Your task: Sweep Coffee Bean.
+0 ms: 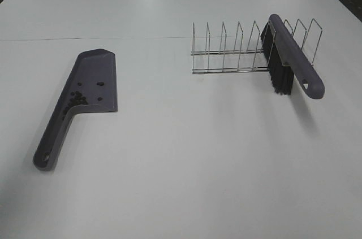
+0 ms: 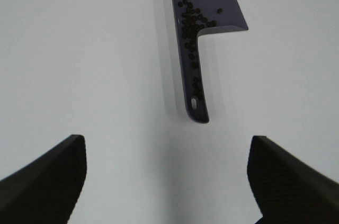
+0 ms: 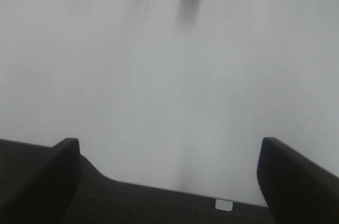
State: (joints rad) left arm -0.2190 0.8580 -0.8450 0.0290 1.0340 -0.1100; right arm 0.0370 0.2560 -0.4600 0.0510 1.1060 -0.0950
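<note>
- Exterior high view: one purple dustpan [image 1: 85, 92], one wire rack [image 1: 237, 50] and one brush [image 1: 291, 58] are sitting on the white table [image 1: 186, 165]. The brush is leaning in the rack. The coffee bean [image 1: 76, 100] cluster, small, dark and oval, is lying in the dustpan near its handle.
- Left wrist view: the left gripper [image 2: 167, 181] is standing open, holding nothing, above bare table short of the dustpan handle.
- Right wrist view: the right gripper [image 3: 169, 181] is standing wide open, empty, at the table edge.
</note>
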